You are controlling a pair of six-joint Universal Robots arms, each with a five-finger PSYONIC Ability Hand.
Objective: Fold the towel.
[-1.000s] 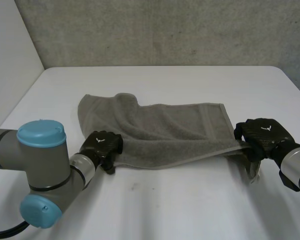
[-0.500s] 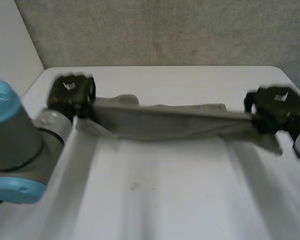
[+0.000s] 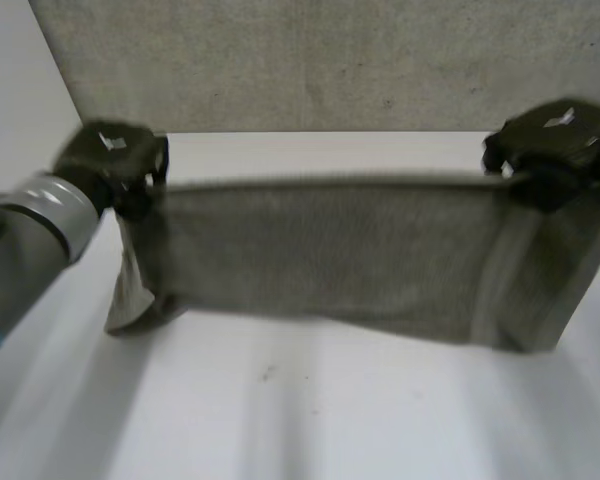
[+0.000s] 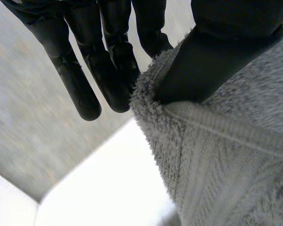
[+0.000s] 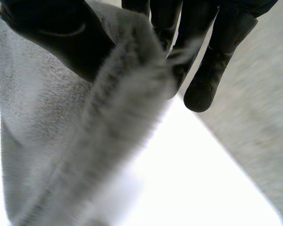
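The grey towel (image 3: 330, 255) hangs stretched in the air between my two hands, its lower edge near the white table (image 3: 310, 400). My left hand (image 3: 115, 160) holds the towel's upper left corner. In the left wrist view the thumb (image 4: 212, 61) pinches the towel's hem (image 4: 212, 127) against the fingers (image 4: 108, 66). My right hand (image 3: 555, 140) holds the upper right corner. Its thumb (image 5: 56, 33) and fingers (image 5: 203, 56) pinch the towel's edge (image 5: 118, 122) in the right wrist view.
A grey wall (image 3: 310, 60) rises behind the table's far edge. Bare tabletop lies below and in front of the hanging towel.
Both hands have risen from the table with the towel's corners and moved a little apart. The towel went from lying crumpled to hanging spread out between them.
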